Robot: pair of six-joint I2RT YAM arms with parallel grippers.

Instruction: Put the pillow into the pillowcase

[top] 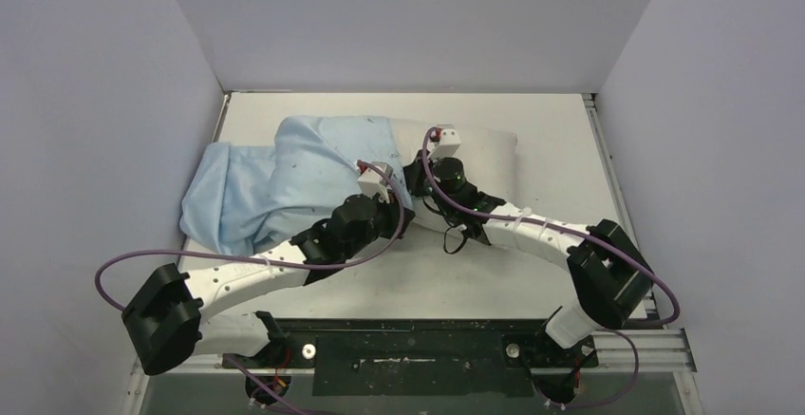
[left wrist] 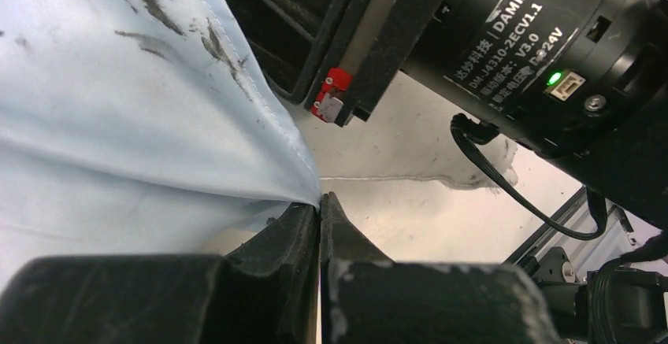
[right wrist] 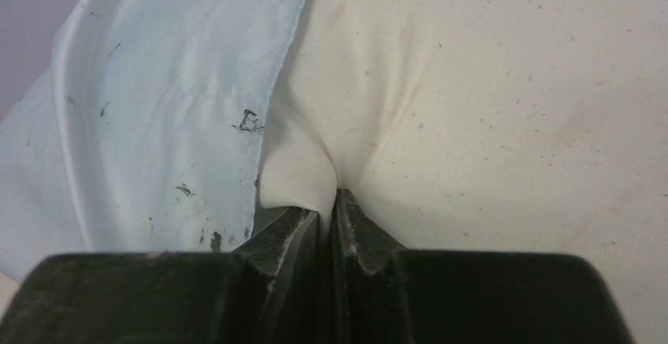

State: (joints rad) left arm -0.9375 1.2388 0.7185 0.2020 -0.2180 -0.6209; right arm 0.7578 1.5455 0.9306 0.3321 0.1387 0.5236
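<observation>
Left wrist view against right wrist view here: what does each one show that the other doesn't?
Only the left wrist view: the left claw shut on the hem of the pillowcase, and the other arm's black motor with a green light. Only the right wrist view: the right claw shut on a pinched fold of the pillow. Both: the light-blue pillowcase with dark smudges.

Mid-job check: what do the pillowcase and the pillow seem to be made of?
The pillowcase: thin woven cloth, light blue, matte, with a stitched hem and dark smudges; it drapes in soft creases. The pillow: off-white speckled woven shell, perhaps cotton, matte; it puckers where the right gripper pinches it, suggesting soft filling.
</observation>
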